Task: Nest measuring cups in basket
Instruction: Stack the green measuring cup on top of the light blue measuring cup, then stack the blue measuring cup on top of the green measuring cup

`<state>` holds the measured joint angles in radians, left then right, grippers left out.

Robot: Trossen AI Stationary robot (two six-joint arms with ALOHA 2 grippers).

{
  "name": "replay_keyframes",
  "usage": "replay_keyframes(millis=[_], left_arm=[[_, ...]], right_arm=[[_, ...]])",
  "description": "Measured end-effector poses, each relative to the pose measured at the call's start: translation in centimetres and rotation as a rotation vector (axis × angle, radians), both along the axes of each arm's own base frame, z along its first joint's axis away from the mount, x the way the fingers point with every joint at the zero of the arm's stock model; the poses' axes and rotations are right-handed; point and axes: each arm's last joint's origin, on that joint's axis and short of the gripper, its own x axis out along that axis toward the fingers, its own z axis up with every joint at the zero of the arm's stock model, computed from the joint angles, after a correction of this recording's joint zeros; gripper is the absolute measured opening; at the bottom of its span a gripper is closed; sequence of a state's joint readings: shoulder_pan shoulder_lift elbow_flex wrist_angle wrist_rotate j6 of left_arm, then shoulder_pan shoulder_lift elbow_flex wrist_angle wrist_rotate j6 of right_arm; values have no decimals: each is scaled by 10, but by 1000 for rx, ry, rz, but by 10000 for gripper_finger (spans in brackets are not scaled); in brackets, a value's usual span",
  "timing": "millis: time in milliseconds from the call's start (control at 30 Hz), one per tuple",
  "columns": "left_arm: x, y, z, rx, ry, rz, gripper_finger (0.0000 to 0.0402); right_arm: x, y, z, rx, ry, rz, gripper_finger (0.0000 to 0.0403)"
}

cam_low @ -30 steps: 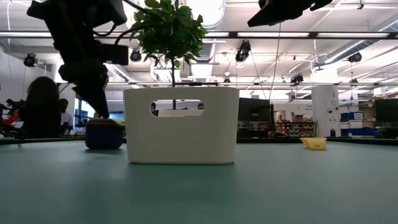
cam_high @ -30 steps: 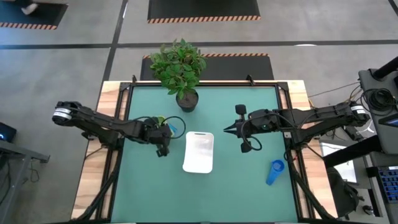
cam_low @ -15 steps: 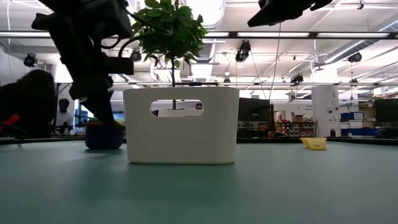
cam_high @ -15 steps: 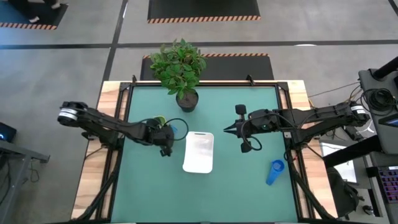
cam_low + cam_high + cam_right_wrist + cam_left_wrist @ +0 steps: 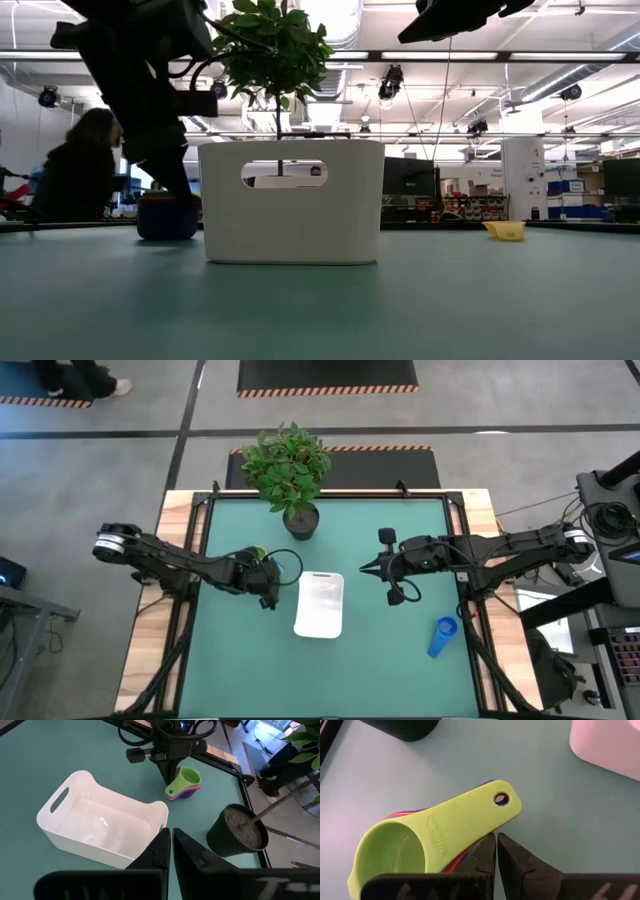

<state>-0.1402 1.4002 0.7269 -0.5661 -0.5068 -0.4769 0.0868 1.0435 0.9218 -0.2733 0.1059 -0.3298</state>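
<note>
Looking straight down, the high view caught a blue cup [image 5: 442,632] lying alone near the table's right edge, well apart from the basket [image 5: 320,604]. Both wrist views revealed a nested stack of cups [image 5: 420,847], green uppermost, just beside the left gripper [image 5: 496,851], whose fingers were clenched on nothing. A yellow cup [image 5: 505,230] appeared only in the low view. The right gripper [image 5: 366,568] hovered empty, pressed together, right of the basket.
</note>
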Motion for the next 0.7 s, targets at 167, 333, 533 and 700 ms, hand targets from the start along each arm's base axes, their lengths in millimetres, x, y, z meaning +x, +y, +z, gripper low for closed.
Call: replay_keyframes(millis=[167, 333, 533, 700], left_arm=[[0, 0, 0, -4, -6, 9, 0], [1, 0, 4, -2, -11, 1, 0], [-2, -7, 29, 5, -74, -117, 0], [-16, -6, 59, 32, -179, -189, 0]], right_arm=[[0, 0, 0, 0, 0, 0, 9], [0, 0, 0, 0, 2, 0, 9], [0, 0, 0, 10, 5, -6, 9], [0, 0, -1, 35, 5, -19, 9]])
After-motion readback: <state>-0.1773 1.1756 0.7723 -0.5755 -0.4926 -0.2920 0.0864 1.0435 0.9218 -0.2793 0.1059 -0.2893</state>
